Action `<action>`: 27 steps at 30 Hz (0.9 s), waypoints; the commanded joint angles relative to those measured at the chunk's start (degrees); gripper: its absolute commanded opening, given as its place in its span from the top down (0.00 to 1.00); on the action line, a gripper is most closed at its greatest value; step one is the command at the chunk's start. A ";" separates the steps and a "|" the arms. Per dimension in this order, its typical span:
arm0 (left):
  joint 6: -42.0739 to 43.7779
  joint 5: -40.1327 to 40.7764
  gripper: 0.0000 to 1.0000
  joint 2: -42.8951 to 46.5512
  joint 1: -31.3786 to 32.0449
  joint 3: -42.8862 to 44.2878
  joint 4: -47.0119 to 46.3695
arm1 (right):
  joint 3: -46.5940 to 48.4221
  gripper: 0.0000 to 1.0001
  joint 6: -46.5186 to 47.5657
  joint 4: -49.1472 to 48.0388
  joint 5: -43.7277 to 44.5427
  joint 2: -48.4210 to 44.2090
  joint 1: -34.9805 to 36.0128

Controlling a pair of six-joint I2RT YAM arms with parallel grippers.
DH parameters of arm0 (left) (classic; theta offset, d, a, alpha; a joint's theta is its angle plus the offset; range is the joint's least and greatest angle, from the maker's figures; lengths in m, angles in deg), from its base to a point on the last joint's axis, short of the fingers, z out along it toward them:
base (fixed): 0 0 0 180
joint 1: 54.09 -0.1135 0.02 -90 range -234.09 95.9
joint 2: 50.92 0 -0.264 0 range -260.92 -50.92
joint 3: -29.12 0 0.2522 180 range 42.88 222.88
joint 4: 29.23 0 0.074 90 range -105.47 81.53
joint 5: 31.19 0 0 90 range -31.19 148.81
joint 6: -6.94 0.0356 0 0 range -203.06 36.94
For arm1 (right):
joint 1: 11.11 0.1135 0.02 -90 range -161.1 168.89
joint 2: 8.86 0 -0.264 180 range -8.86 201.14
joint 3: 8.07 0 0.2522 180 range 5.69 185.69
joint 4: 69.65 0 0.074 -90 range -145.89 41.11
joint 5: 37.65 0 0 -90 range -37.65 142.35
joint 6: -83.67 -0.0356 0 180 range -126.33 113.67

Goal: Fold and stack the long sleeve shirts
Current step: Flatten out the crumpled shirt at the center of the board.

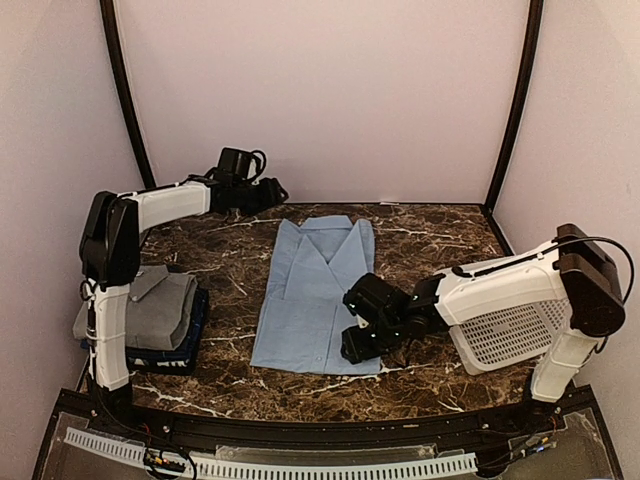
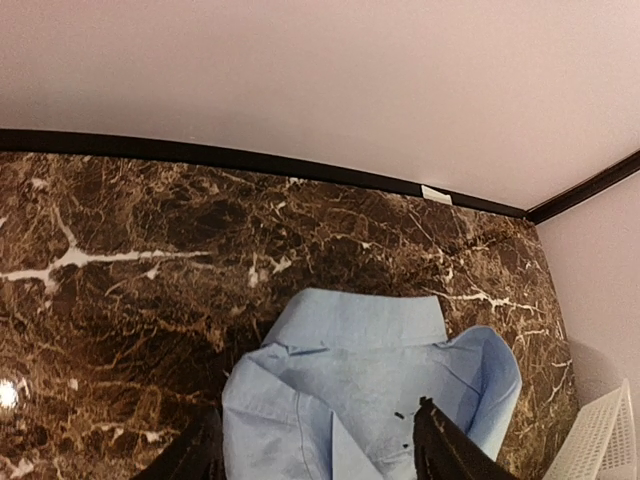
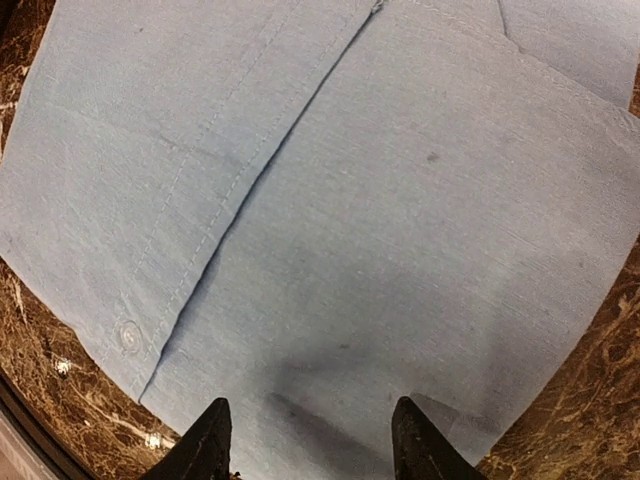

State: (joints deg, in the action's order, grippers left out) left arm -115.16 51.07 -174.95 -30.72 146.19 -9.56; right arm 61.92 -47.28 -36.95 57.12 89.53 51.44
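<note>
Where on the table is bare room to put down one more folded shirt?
Free marble: the strip between the grey-and-navy stack and the light blue shirt, and the far right corner beyond the basket. Crowded: the near right, where the right gripper hangs over the shirt's hem beside the basket.

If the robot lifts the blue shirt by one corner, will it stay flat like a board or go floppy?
Probably floppy: the blue shirt lies thin and flat against the table, like soft cloth. Lifted by one corner, it would likely droop, and its folds might fall open. It looks light, so a push may slide or bunch it on the shiny marble.
</note>
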 commanded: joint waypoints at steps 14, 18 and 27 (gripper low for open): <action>-4.61 -5.34 0.60 22.18 9.48 -33.66 -5.26 | 11.33 0.59 10.07 -7.23 -1.51 1.81 -17.13; -4.97 -4.80 0.65 20.96 11.79 -36.44 -5.69 | 16.63 0.63 11.83 -8.63 -3.23 8.21 -20.10; -4.47 -3.40 0.70 16.45 16.22 -38.86 -4.82 | 29.54 0.67 12.75 -9.44 -4.51 22.16 -24.22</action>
State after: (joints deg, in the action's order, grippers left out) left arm -119.77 46.67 -157.09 -16.45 109.53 -14.63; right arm 85.66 -35.61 -44.17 53.54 107.63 28.55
